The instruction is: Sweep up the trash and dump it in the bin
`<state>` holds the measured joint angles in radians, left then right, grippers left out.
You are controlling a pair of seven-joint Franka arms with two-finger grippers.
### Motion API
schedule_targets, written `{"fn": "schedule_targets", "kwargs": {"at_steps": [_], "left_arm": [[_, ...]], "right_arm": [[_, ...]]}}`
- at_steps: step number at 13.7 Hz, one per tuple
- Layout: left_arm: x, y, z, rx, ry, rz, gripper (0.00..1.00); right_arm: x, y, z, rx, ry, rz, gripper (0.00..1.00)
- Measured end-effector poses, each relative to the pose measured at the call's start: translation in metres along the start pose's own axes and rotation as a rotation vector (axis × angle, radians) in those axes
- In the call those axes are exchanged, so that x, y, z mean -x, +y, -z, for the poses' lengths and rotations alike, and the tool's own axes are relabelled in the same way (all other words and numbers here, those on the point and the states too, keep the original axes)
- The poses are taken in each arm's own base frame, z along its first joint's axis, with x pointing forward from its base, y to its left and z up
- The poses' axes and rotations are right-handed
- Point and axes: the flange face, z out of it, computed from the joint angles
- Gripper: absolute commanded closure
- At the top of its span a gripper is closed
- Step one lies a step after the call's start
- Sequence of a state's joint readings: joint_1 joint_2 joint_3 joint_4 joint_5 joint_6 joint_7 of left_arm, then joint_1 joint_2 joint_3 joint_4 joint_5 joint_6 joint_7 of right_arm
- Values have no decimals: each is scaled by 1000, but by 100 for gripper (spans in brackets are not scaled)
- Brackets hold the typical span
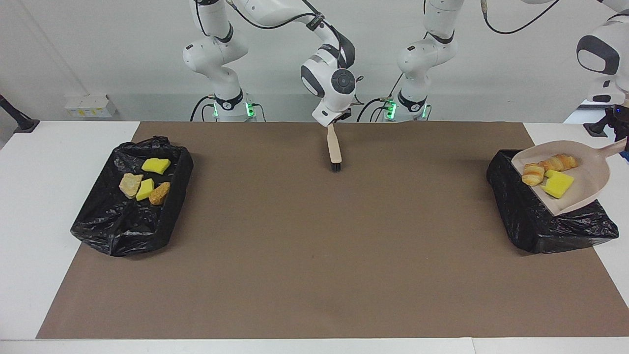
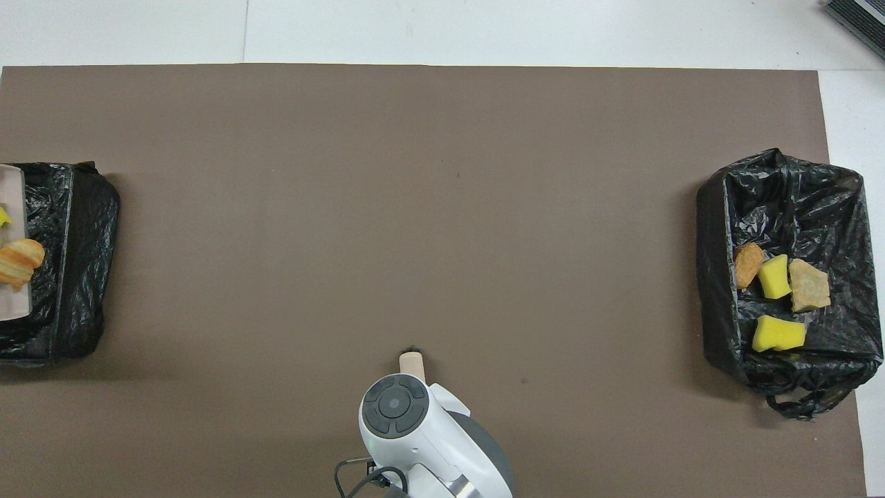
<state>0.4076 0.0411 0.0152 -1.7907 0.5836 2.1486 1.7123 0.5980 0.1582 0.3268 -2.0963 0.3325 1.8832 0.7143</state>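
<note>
Holding dustpan over bin | brush mid-mat | second bin apart

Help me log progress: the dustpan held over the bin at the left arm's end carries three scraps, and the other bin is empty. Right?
Not quite. The facing view shows four scraps already in the other bin. The dustpan does carry three over the bin at the left arm's end.

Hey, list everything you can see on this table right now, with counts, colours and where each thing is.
Brown mat: one, on white table.
Black bag-lined bins: two, one at each arm's end of the mat.
Trash scraps: four (yellow, beige, orange-tan) in right arm's-end bin; three (two orange-tan, one yellow) in the dustpan.
Beige plastic dustpan: one, raised over left arm's-end bin.
Beige-handled brush: one, under right gripper.
Left gripper: shut on dustpan handle.
Right gripper: at brush handle's top.
</note>
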Motion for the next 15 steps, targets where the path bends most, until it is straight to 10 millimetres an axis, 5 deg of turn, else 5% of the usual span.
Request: {"fn": "schedule_targets", "kwargs": {"at_steps": [4,7,11,15], "left_arm": [[12,3,-17,37,-161,-51,100],[17,0,-10,35,-251,-96,100],[23,-10,22,67,-349,-121,100],[-15,-18,67,122,-341,-137,100]], "right_arm": [[-22,19,49,-28,13,-20,0],[-55,61,94,-66,24,-3,0],[-90,130,145,-44,70,54,0],[-109,198,187,-15,106,142,0]]}}
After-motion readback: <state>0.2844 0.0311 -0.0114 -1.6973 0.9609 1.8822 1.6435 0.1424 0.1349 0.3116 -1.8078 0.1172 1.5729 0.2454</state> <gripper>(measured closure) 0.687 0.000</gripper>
